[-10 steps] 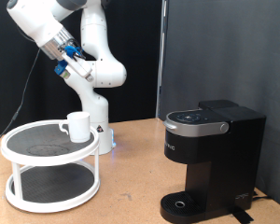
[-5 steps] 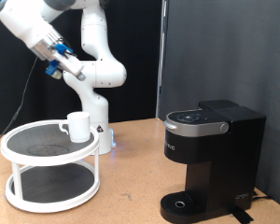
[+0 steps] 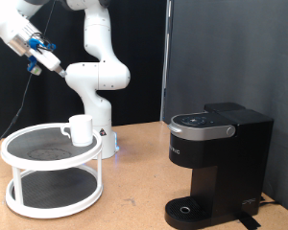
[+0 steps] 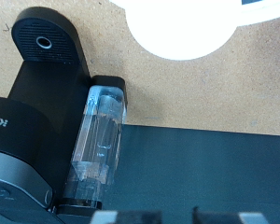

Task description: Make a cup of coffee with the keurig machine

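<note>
So my gripper (image 3: pixel 50 63) is way up high right now, at the exterior view's top left, well above everything and touching nothing. Honestly can't tell if the fingers are wide or narrow from here, they're too small in the outside shot, and the wrist camera only catches the very tips at the frame edge with nothing between them, so I'm carrying nothing. The cup (image 3: pixel 80 129) sits well below my hand on the top tier of a white two-level rack (image 3: pixel 29 185), upright, handle side turned away from the machine as far as I can make out. The keurig (image 3: pixel 213 165) is well apart from the rack, far below and off to the exterior view's right of my hand, lid down, drip tray at its base bare. From the wrist cam I'm looking down at a slant on the keurig (image 4: pixel 33 121), and I can see its clear water tank (image 4: pixel 98 140) on the side. My read: this is still the opening bit, reaching for the cup, nothing placed under the spout yet. Getting there would mean a long drop down and lining the fingers up on the cup wall without knocking it off the rack.
</note>
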Controlling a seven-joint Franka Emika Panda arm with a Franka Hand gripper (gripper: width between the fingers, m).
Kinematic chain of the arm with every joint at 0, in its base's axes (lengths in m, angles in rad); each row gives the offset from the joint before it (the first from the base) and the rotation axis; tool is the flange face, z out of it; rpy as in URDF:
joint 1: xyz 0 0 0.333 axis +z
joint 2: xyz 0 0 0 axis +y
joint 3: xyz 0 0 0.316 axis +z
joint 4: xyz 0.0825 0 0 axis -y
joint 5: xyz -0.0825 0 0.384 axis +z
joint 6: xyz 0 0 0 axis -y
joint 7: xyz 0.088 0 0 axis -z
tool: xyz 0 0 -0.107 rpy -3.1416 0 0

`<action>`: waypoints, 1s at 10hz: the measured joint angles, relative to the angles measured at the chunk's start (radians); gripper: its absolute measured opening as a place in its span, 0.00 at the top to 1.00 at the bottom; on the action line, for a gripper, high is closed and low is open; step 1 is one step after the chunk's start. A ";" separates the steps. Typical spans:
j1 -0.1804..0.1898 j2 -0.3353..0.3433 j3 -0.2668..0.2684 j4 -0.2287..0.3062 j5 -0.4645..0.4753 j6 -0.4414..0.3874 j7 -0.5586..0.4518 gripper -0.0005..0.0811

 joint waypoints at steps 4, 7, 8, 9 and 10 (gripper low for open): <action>0.000 0.049 -0.013 0.016 -0.054 0.027 -0.051 0.99; 0.000 0.083 -0.015 -0.005 -0.055 0.091 -0.080 0.88; 0.000 0.087 -0.017 -0.016 -0.055 0.110 -0.091 0.88; 0.000 0.091 -0.020 -0.032 -0.055 0.126 -0.102 0.63; 0.000 0.098 -0.022 -0.052 -0.062 0.147 -0.109 0.47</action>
